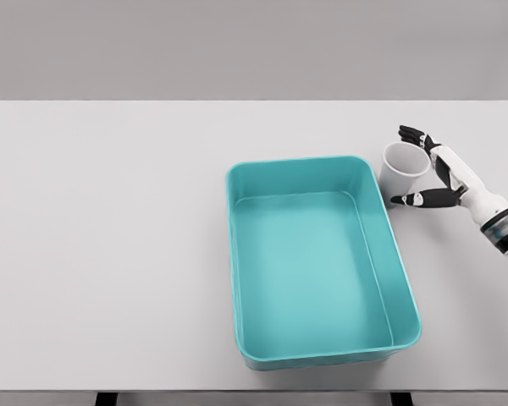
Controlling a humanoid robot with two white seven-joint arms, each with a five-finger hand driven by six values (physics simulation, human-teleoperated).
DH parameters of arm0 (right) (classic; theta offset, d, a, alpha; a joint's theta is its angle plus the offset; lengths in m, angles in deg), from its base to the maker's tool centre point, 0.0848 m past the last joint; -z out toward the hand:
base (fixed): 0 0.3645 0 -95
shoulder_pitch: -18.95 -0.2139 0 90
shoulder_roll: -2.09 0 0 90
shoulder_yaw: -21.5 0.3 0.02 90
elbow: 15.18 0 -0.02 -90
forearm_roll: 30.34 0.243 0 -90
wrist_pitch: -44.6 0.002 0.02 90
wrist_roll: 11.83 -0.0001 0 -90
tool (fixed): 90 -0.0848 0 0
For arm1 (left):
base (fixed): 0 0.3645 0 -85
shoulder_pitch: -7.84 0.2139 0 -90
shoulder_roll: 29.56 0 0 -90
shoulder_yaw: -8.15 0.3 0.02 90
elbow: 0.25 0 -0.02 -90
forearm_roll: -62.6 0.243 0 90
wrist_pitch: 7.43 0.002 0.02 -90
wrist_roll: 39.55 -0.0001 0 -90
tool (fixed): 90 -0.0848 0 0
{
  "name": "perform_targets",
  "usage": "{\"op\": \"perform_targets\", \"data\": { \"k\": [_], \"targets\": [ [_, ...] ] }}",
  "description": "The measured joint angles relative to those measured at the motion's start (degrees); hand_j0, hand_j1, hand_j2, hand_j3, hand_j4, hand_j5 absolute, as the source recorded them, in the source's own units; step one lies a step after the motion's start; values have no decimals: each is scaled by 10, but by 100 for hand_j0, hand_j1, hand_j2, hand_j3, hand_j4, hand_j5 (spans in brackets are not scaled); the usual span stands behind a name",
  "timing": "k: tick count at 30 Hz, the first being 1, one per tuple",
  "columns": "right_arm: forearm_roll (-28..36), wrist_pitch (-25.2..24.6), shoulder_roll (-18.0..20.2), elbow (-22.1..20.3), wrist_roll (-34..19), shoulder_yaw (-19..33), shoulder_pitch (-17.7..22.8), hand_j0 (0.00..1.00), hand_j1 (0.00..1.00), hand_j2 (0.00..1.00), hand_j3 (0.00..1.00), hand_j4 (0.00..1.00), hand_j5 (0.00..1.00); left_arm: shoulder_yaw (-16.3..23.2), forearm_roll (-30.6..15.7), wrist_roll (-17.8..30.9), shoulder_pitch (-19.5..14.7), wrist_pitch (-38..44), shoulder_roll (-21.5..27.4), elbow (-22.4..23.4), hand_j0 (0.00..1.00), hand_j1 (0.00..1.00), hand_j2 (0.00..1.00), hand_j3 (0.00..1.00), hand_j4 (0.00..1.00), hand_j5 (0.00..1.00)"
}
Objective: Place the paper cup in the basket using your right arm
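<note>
Left of the paper cup (pixel 404 170), touching or nearly so, sits the teal basket (pixel 322 262) on the desk (pixel 110 237). Cup stands upright, mouth up, by basket's far right corner. Prob. v. light, thin-walled, crushes easily, so take it round the mid wall w/ gentle squeeze. Right hand (pixel 438 173) is just right of cup, palm toward it, fingers spread around it, thumb near its base; nothing gripped yet.

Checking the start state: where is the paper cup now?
In the head view the paper cup stands on the table's right side, between the basket's far-right corner and the open right hand.
</note>
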Motion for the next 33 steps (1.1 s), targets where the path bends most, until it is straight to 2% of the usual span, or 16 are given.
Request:
{"op": "perform_targets", "data": {
  "k": [10,11,13,16,25,33],
  "targets": [
    [-3,0,-3,-2,0,0,-1,100,100,100,100,100,100,0,0,0,0,0,0,0,100,100,100,100,100,100],
    [-3,0,-3,-2,0,0,0,96,96,96,96,96,96,0,0,0,1,0,0,0,100,100,100,100,100,100],
    [-3,0,-4,-2,0,0,-1,81,81,81,81,81,81,0,0,0,0,0,0,0,100,100,100,100,100,100],
    [-3,0,-4,-2,0,0,-1,66,66,66,66,66,66,0,0,0,1,0,0,0,100,100,100,100,100,100],
    [-3,0,-1,-2,-1,0,-4,55,55,55,55,55,55,0,0,0,1,0,0,0,100,100,100,100,100,100],
    [-4,1,6,-2,-1,0,-21,54,54,54,54,54,54,0,0,0,1,0,0,0,100,100,100,100,100,100]
  ]
}}
